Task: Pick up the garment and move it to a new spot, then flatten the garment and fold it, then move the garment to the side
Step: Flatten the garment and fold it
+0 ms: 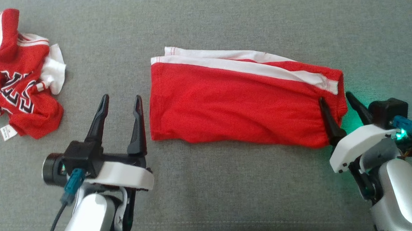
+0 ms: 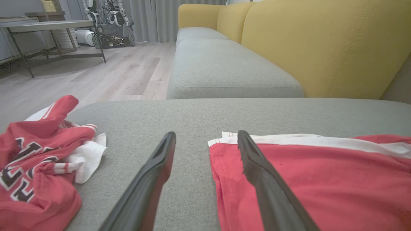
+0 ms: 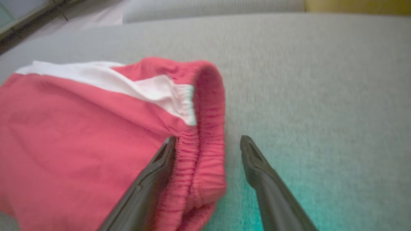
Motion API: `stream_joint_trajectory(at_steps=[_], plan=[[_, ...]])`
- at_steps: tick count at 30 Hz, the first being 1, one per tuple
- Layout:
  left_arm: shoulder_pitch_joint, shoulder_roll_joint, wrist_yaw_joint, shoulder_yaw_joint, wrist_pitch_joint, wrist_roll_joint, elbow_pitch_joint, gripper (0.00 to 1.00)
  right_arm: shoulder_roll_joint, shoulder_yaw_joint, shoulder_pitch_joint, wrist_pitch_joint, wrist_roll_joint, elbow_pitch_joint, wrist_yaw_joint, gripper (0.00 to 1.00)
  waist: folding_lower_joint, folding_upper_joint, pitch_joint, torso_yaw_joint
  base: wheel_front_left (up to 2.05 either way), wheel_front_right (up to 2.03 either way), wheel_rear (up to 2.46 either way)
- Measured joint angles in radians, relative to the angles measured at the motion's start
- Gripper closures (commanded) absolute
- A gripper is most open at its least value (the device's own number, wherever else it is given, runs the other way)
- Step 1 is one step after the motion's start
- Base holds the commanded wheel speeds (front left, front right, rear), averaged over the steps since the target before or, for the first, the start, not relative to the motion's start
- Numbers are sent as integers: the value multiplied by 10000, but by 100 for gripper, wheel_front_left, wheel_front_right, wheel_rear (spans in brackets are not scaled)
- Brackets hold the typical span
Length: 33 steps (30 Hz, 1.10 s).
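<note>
1. The garment (image 1: 234, 102), a pair of red shorts with a white side stripe, lies flat on the grey sofa cushion (image 1: 221, 20) between the two grippers, legs apparently stacked one on the other
2. The left gripper (image 1: 121, 98) has its fingers spread with nothing between them; the hem end of the garment lies just to its right, close to the right finger but apart from it in the head view
3. The right gripper (image 1: 334, 97) is also spread, astride the elastic waistband (image 3: 205, 154): its left finger is over the red cloth and its right finger over bare cushion; whether either finger touches the cloth I cannot tell
4. A crumpled red jersey (image 1: 12, 89) lies well off to the left of the left gripper, untouched
5. Judging by this, the moving and flattening look done and a lengthwise fold seems made; a further fold end to end, and the shift to the side, are left
</note>
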Motion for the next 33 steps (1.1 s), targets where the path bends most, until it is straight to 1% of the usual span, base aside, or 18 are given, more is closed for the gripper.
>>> stream_joint_trajectory(at_steps=[5, 6, 7, 8, 9, 10, 11, 15, 20, 27, 29, 31, 33], plan=[[-276, -151, -132, 23, 0, 134, 15, 0, -19, 82, -306, 848, 899, 188, 0, 0, 0, 0, 245, 31, 0, 0, 0], [-276, -151, -132, 23, 0, 134, 15, 0, -19, 82, -306, 848, 899, 188, 0, 0, 0, 0, 245, 31, 0, 0, 0], [-312, -171, -201, 36, 0, 184, 33, 0, -113, 282, -619, 1340, 1333, 272, 0, 0, 0, 0, 309, 40, 0, 0, 0], [-312, -171, -201, 36, 0, 184, 33, 0, -113, 282, -619, 1340, 1333, 272, 0, 0, 0, 0, 309, 40, 0, 0, 0], [-313, -192, -205, 36, 0, 222, 44, 0, -188, 389, -759, 1567, 1595, 280, 0, 47, 0, 0, 333, 46, 0, 0, 0], [-314, -205, -276, 42, 0, 247, 65, 0, -245, 500, -849, 1732, 1707, 280, 0, 75, 0, 0, 352, 50, 0, 0, 0], [-314, -219, -290, 50, 0, 247, 90, 0, -284, 539, -917, 1873, 1925, 280, 0, 100, 0, 0, 365, 54, 0, 0, 0], [-320, -314, -366, 132, 0, 330, 148, 0, -433, 637, -940, 2192, 2497, 176, 0, 100, 0, 0, 359, 41, 0, 0, 0], [-314, -372, -374, 328, 0, 362, 173, 0, -621, 602, -744, 2456, 2773, -46, 0, 100, 0, 0, 253, -75, 0, 0, 0], [-299, -389, -380, 384, 0, 420, 215, 0, -1421, 107, -142, 2849, 2882, -558, 2, 100, 0, 0, 119, -268, 0, 0, 0], [-299, -401, -414, 407, 0, 420, 232, 0, -1542, -23, -77, 2982, 2993, -621, 2, 100, 0, 0, 87, -312, 0, 0, 0], [-298, -403, -464, 443, 0, 420, 242, 0, -1595, -48, -78, 3221, 3367, -777, 2, 100, 0, 0, 44, -358, 0, 0, 0], [-294, -405, -468, 514, 0, 422, 259, 0, -1590, -48, -88, 3597, 3990, -1080, 2, 100, 0, 0, -8, -405, 0, 0, 0]])
